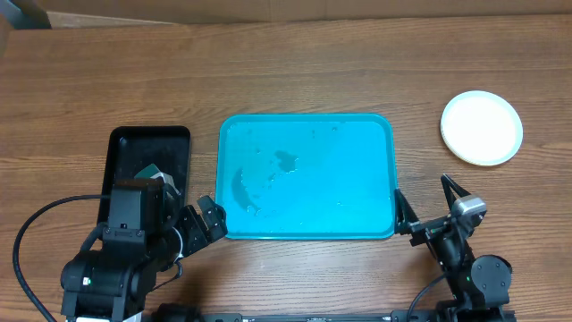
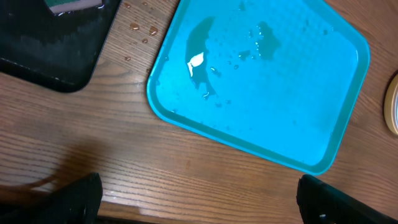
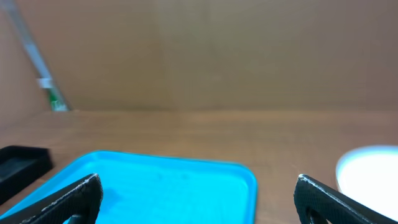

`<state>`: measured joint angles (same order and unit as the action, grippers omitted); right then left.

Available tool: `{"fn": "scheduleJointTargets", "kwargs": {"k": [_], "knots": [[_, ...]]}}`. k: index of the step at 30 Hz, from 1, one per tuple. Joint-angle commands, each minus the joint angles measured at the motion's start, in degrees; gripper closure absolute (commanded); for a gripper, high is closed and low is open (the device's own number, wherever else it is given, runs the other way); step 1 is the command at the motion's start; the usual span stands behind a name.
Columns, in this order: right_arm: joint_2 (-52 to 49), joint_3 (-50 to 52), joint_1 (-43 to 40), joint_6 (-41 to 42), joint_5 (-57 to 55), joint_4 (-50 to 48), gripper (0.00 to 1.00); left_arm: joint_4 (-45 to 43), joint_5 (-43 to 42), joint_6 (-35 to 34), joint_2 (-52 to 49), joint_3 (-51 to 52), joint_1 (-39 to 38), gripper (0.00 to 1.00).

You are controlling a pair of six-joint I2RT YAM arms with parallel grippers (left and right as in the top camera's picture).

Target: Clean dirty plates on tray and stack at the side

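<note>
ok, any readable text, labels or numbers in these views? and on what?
None readable.
The turquoise tray, white plate and black tray show no print.
A green-and-white patch at far left of the right wrist view might be a label; too blurred to read.

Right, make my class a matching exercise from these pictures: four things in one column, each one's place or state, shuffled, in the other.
1 turquoise tray
2 black tray
3 white plate
4 right gripper

A far right, apart from both trays
B open, beside the tray's near right corner
C middle, wet, no plates on it
D left of the turquoise tray

Pairs: 1-C, 2-D, 3-A, 4-B
</note>
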<state>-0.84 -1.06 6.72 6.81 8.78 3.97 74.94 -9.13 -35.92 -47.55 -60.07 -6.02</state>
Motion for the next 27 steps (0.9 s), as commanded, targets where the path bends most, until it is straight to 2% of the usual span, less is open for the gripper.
{"fn": "scheduleJointTargets", "kwargs": {"k": [1,11,18,24,27], "knots": [[0.7,0.59,-0.44,6.95,-9.05,0.87,0.0,-0.2,0.76,-0.5,-0.02,0.04,-0.37,0.0],[0.68,0.59,-5.29,6.27,-10.25,0.9,0.0,-0.2,0.76,-0.5,-0.02,0.04,-0.37,0.0],[0.68,0.59,-5.73,6.27,-9.57,0.96,0.0,-0.2,0.76,-0.5,-0.02,0.04,-0.37,0.0],[0.68,0.59,-5.73,-1.22,-8.9,1.05,0.0,-0.2,0.76,-0.5,-0.02,0.04,-0.37,0.0],[0.68,0.59,-5.73,-1.53,-8.92,1.05,0.0,-0.2,0.76,-0.5,-0.02,0.04,-0.37,0.0]]}}
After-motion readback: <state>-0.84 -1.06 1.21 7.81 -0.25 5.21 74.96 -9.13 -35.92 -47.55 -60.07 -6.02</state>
